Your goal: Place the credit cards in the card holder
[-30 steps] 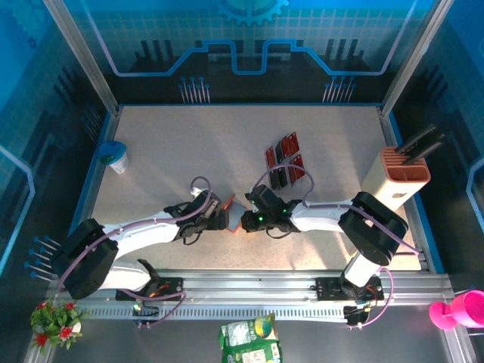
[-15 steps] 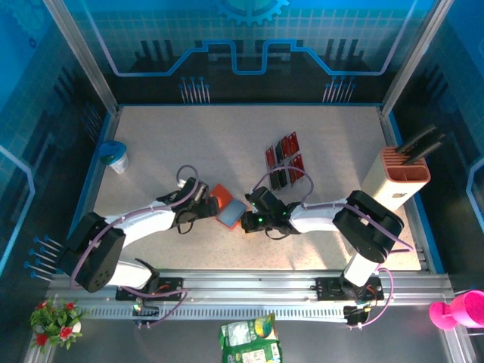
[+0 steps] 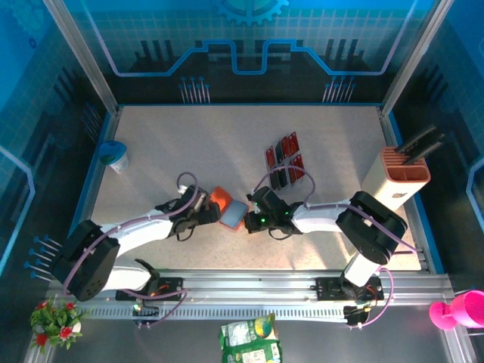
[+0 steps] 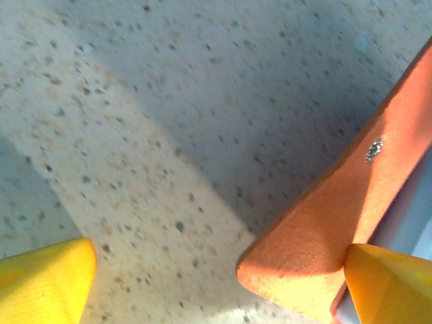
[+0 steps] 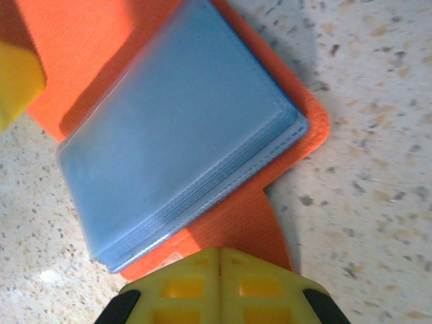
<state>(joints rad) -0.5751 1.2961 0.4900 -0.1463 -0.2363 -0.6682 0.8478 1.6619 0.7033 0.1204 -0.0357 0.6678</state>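
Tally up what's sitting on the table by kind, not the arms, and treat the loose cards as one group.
card holder: 1
group of credit cards: 1 (red and black, too small to count singly)
cup: 1
tool box: 1
Total: 4

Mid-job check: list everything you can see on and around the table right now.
card holder: one, orange, grey-blue inside, open at table centre
credit cards: several, red and black, clustered beyond the holder
tool box: one, salmon and white, black tools, right edge
cup: one, white, blue lid, left edge
flowers: one bunch, red, front left, off table
packaging: count unclear, green, below front rail
pink object: one, front right, off table
left gripper: yellow, open, at holder's flap
right gripper: yellow, shut, at holder's strap
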